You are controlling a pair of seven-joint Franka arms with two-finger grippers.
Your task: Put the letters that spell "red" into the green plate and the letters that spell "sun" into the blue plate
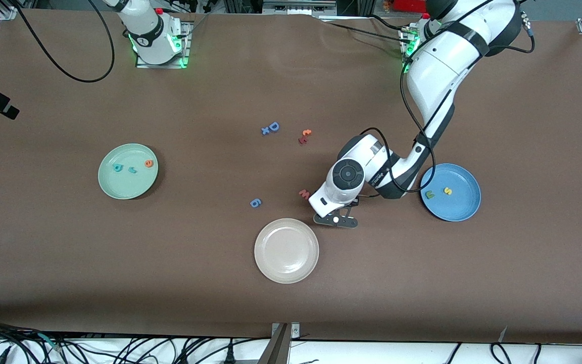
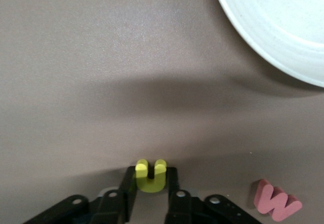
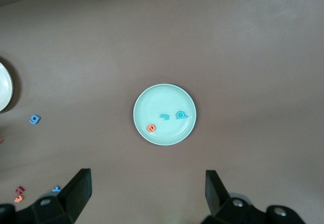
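Note:
My left gripper (image 1: 336,220) is low at the table beside the beige plate, closing on a yellow arch-shaped letter (image 2: 151,176) between its fingers (image 2: 129,183). The blue plate (image 1: 456,208) holds a green arch letter (image 1: 429,194) and a yellow "s" (image 1: 447,191). The green plate (image 1: 124,185) holds the teal "d" (image 1: 117,167), the teal "r" (image 1: 132,170) and the orange "e" (image 1: 148,163). My right gripper (image 3: 148,176) hangs open high over the table, off to the side of the green plate (image 3: 169,133), with nothing between its fingers.
A beige-white plate (image 1: 286,258) lies nearest the front camera. A pink "w" (image 1: 304,194) sits beside the left gripper. A blue "6" piece (image 1: 255,202), a blue "D" with a small "x" (image 1: 271,128) and red-orange letters (image 1: 304,136) lie mid-table.

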